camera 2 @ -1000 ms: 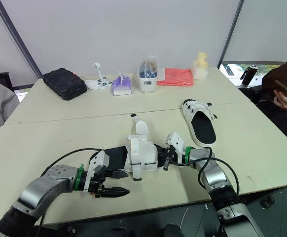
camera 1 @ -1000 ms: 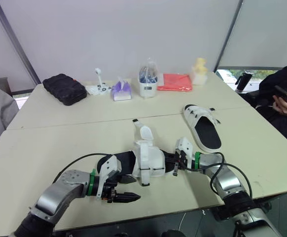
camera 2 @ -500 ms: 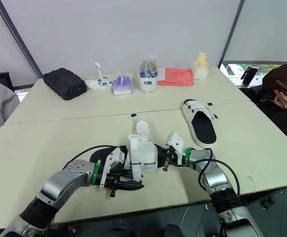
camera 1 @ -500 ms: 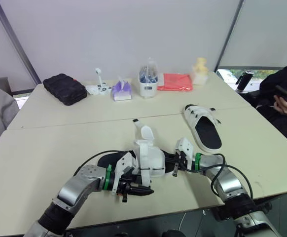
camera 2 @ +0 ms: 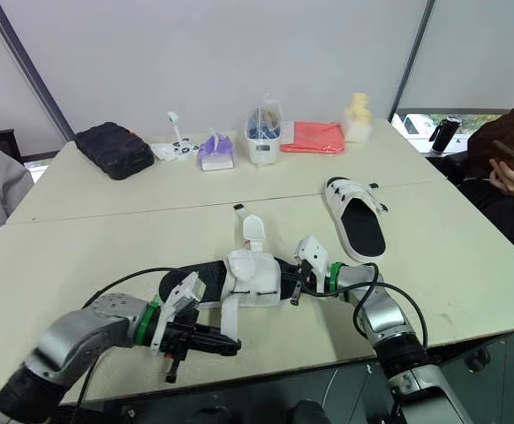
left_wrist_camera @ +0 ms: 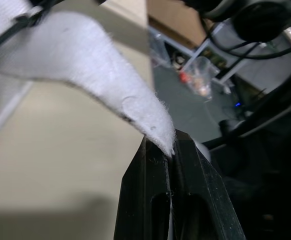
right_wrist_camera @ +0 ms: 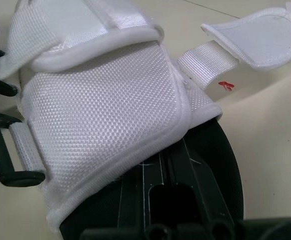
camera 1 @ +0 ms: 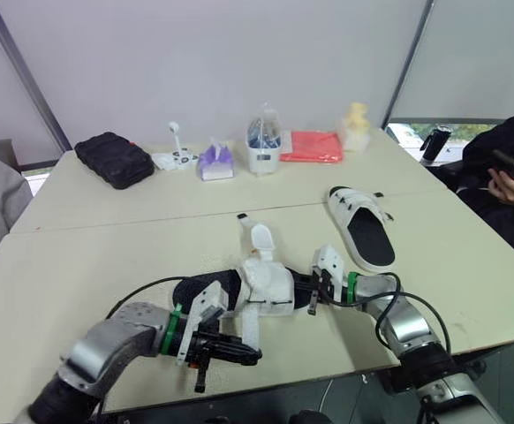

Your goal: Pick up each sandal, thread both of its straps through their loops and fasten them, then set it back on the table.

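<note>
The left hand lies low over the pale bench, at its near edge. Its two black fingers are pressed together on the very tip of a white fuzzy strap. How much of the tip sits between them is hidden. That strap hangs down from the white mesh sandal with a black sole, which sits at the near middle of the bench between the two arms.

The right hand has hold of the sandal from the opposite end. One finger lies flat on the black footbed under the mesh upper. The other is beside it, shut against it, and black on black makes the grip hard to read. A second strap stands open and unfastened on the far side. Two black loops are cut off at the edge of the right wrist view.

The second white sandal lies flat, well apart, on the right of the bench.
</note>
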